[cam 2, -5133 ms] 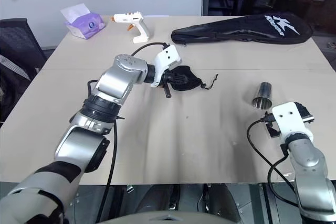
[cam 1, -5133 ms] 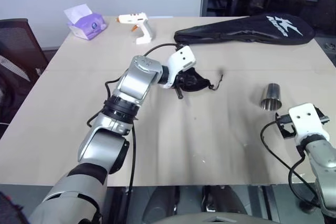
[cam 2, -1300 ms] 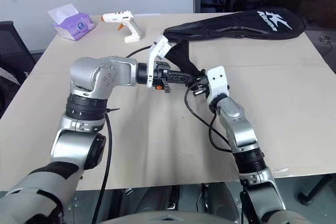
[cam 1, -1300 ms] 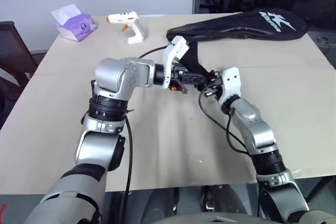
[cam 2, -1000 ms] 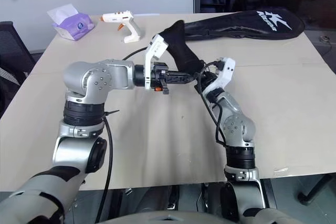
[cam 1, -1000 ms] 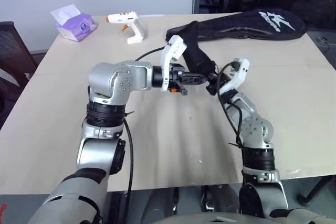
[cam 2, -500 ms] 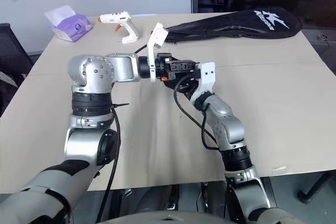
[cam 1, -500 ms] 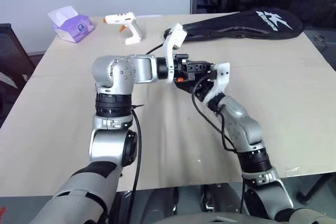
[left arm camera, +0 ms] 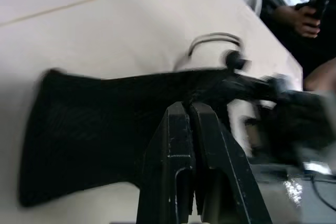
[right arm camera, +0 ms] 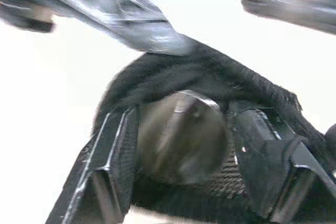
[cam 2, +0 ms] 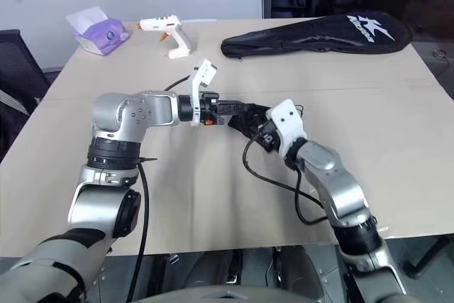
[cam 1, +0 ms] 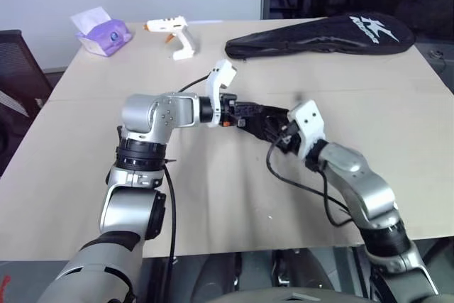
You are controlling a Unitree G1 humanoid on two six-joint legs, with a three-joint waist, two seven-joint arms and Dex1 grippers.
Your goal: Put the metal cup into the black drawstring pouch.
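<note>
Left gripper [left arm camera: 190,114]: clenched on black drawstring pouch [left arm camera: 89,129] rim; hold steady. Right gripper [right arm camera: 184,129]: released around metal cup [right arm camera: 181,136] inside the mouth; withdraw straight, without snagging fabric.

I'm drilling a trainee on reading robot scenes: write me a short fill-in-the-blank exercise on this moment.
1. The left end effector is shut on the soft matte ___ drawstring pouch.
2. The shiny cylindrical metal cup sits in the pouch's ___.
3. The fingers of the right end effector stand on ___ sides of the cup.

Missing: black; mouth; both
</note>
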